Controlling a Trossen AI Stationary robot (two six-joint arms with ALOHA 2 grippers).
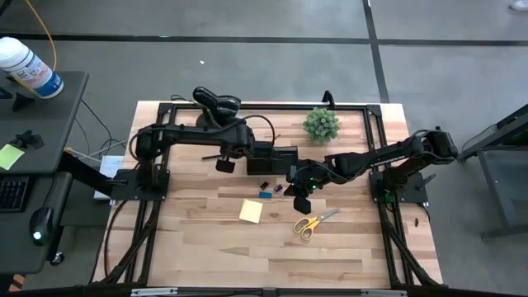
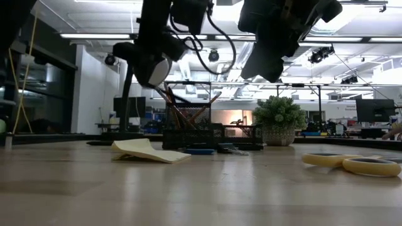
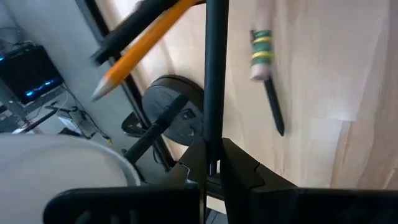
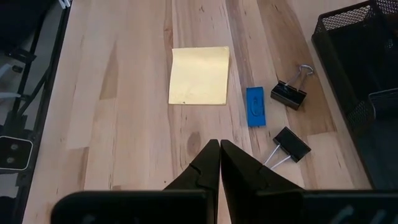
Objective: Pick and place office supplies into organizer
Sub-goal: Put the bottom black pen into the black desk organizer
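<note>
Right gripper (image 4: pixel 219 163) raised above the light wooden table (image 4: pixel 124 124), fingers pressed together on nothing. Just ahead of its tips: a square pale-yellow sticky-note pad (image 4: pixel 199 75), lying flat, one corner slightly lifted in the low view. Beside that pad, a small flat blue rectangular block (image 4: pixel 255 106); near it, two small black binder clips with wire handles, one (image 4: pixel 288 94) further from the gripper, one (image 4: pixel 291 144) close beside the tips. Off to the side of the clips, the black wire-mesh organizer box (image 4: pixel 356 56), with orange and dark pencils (image 2: pixel 188 110) standing slanted in its taller section. Yellow-handled scissors (image 1: pixel 313 222) flat on the table, on the near side of the right gripper. Left gripper (image 3: pixel 213 167) above the organizer, clamped on a thin dark pen (image 3: pixel 215 74).
</note>
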